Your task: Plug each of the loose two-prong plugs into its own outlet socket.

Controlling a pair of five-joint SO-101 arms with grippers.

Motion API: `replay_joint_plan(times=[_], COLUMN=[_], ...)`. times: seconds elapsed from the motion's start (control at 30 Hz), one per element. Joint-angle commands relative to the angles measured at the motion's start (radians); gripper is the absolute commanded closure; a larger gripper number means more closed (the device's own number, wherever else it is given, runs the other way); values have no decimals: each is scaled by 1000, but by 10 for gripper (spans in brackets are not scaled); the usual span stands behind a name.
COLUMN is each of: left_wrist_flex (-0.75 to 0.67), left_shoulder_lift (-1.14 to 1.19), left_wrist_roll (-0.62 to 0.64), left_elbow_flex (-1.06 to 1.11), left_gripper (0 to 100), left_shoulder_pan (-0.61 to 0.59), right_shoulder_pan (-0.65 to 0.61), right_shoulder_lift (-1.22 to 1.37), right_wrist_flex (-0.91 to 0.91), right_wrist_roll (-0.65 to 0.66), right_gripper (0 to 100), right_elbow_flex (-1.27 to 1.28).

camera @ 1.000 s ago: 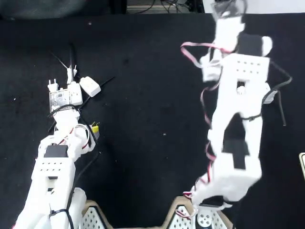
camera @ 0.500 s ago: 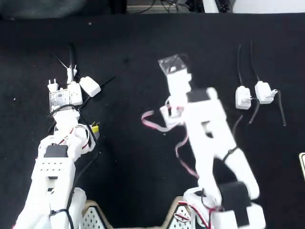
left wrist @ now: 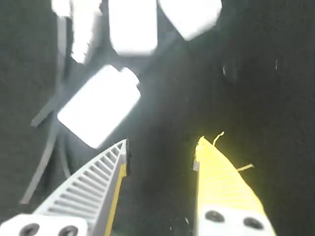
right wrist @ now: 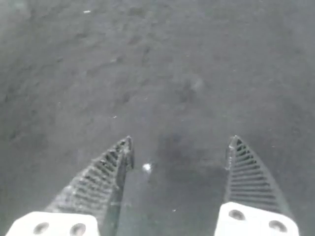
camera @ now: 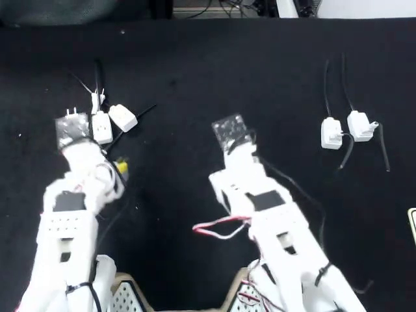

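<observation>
Left fingers [left wrist: 216, 172] are standing wide apart, gripping nothing, hovering just short of a white rectangular plastic plug [left wrist: 98, 105], apparently lining up a grasp. Right fingers [right wrist: 248, 177] are gaping empty over the black tabletop [right wrist: 147, 59], well apart from two white corded plugs [camera: 331, 132].

Black table [camera: 195, 78], white plugs [camera: 331, 132] (two clusters)

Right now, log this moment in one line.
left gripper: open, near white plastic plugs | right gripper: open, over black cloth table
</observation>
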Motion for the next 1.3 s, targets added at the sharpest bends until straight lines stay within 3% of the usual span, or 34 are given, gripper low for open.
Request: replay_joint_plan(times=[0.0,0.2,0.27,0.47,0.53,0.93,1.2,1.27], left_wrist_flex=[181,399,423,430,430,430,430,431], left_shoulder_lift=[-17,20,81,379,473,925,1042,1048], left_wrist_roll=[-126,-147,-206,-654,-724,-856,-850,-822], left_elbow_flex=[-292,-544,-568,-615,-656,-900,-966,-958], left_gripper=[776,777,777,775,776,776,778,836], left_shoulder_pan=[-71,-159,-168,-173,-189,-188,-188,-185], right_shoulder_pan=[-26,-28,-28,-28,-28,-28,-28,-28], right_shoulder_lift=[-58,-58,-58,-58,-58,-62,-62,-62], right_wrist_flex=[-81,-103,-103,-103,-103,-103,-103,-103], right_wrist_roll=[-8,-9,-8,-3,-3,-3,-2,-2], right_gripper=[715,716,716,716,716,716,716,716], right_elbow_flex=[42,47,47,48,48,47,47,47])
